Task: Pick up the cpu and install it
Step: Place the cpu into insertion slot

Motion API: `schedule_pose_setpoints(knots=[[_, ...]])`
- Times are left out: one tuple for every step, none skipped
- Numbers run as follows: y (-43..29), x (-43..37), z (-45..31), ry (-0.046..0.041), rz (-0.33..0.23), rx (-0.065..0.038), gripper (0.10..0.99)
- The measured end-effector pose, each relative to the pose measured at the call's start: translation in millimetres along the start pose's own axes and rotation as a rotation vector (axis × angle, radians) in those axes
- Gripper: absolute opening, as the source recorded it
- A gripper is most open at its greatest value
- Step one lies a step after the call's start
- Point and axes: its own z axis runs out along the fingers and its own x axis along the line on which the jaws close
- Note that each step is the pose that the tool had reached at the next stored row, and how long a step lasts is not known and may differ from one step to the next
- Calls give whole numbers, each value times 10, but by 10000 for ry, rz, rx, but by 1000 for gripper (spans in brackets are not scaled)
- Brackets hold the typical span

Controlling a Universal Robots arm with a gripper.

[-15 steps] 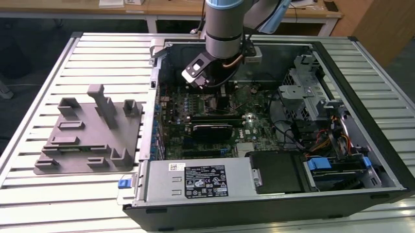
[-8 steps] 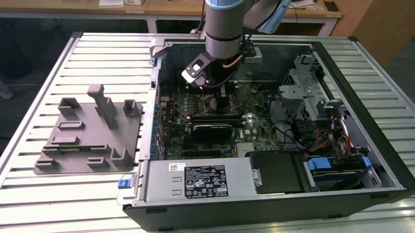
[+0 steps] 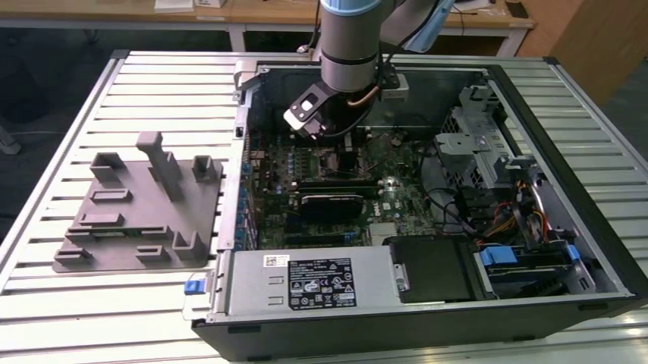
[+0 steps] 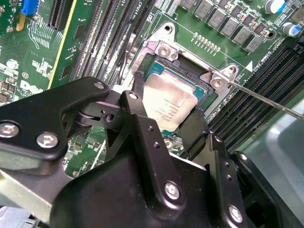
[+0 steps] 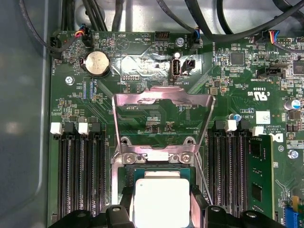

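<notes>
Above the motherboard socket (image 5: 156, 156), gripper (image 4: 166, 111) jaws snug on the cpu (image 5: 161, 202).

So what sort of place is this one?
Probably a robotics lab or workshop: an open computer case sits on a slatted metal table, a grey fixture tray beside it, wooden desks behind.

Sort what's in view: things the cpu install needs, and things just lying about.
In the job:
cpu, at the socket
socket frame, swung open
tool, at the cpu

Lying about:
grey tray
coin battery
memory stick
power supply
</notes>
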Motion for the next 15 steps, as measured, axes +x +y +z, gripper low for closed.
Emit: schedule_pose_setpoints(knots=[[0, 0, 0, 1, 0, 0, 541], [0, 0, 0, 0, 0, 0, 541], [1, 1, 2, 4, 0, -4, 541], [1, 0, 2, 0, 0, -6, 549], [0, 0, 3, 3, 0, -4, 549], [0, 1, 3, 4, 0, -3, 608], [0, 1, 3, 5, 0, -2, 608], [0, 1, 1, 10, 0, -2, 608], [1, 1, -3, 25, 1, -5, 608], [2, 3, -8, 46, 3, -12, 608], [3, 3, -20, 47, 3, -11, 608], [2, -1, -38, 36, 2, -4, 608], [3, -1, -49, 36, 2, -3, 608], [3, -1, -55, 36, 2, -3, 608], [3, -1, -54, 37, 1, -3, 608]])
